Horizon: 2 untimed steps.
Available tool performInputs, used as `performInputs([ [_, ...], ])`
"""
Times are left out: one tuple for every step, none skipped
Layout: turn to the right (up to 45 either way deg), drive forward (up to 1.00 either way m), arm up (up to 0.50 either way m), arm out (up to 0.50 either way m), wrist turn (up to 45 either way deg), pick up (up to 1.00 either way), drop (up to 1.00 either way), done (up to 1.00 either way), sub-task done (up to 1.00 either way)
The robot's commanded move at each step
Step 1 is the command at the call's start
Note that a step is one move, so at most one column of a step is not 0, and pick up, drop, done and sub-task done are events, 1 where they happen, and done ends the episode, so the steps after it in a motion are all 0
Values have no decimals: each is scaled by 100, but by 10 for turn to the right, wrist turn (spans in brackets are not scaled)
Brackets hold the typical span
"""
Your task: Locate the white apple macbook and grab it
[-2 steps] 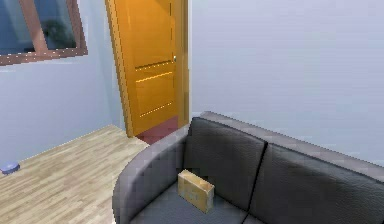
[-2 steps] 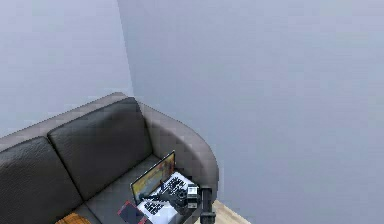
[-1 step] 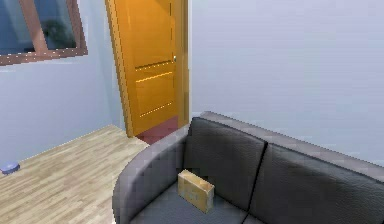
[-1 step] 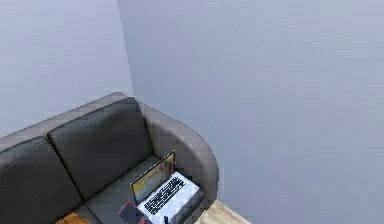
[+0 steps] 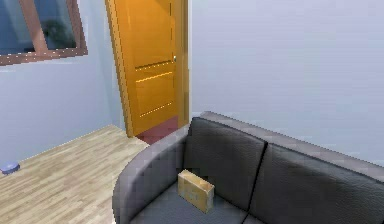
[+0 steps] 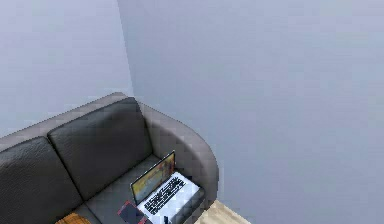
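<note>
Laptop [image 6: 160, 192]: open on sofa [image 6: 90, 140] seat, just beside its armrest [image 6: 197, 150]
Aim: screen upright, keyboard toward arm side view's lower right
Long axis: lower left to upper right
Fingers: state cannot be told

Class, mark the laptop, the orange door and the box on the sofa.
laptop [image 6: 165, 192]: arm side view, on its keyboard.
door [image 5: 150, 55]: forward view, on its upper panel.
box [image 5: 196, 189]: forward view, on its front face.
</note>
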Motion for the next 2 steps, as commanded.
performInputs([
  [0, 0, 10, 0, 0, 0, 0, 0, 0],
  [0, 0, 0, 0, 0, 0, 0, 100, 0],
])
